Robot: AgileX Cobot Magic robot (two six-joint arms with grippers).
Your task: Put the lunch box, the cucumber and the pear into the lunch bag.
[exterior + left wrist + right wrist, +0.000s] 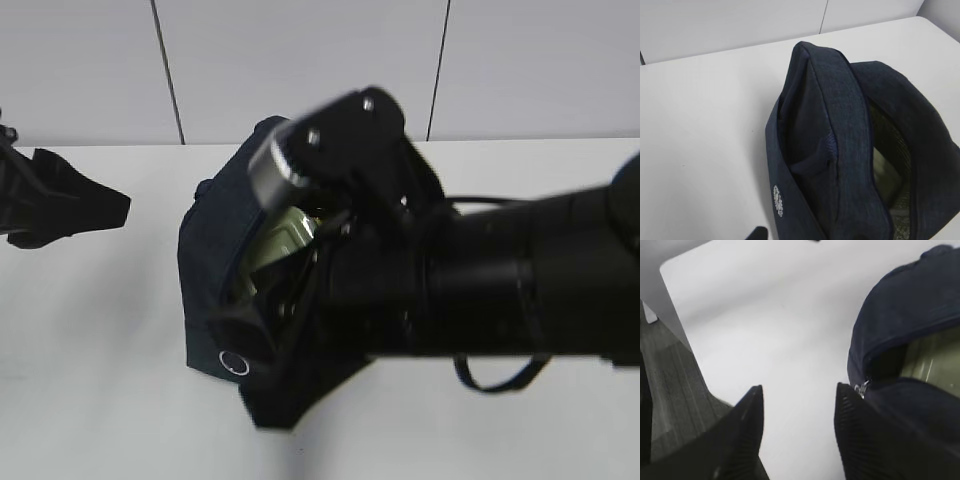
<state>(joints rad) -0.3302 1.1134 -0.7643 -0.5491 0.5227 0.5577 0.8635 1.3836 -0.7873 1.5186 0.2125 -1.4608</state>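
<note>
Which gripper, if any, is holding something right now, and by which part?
Neither. The right gripper is still partly open, closing right by the lunch bag; the left gripper rests apart from the bag, with nothing visible in it.

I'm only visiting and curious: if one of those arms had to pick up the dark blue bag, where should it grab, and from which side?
Probably the padded handle arching over the lunch bag. It's a raised, narrow band with a gap beneath, so jaws could straddle it, coming down from above. The walls look soft and would likely crumple, and the opening already shows the lunch box inside.
</note>
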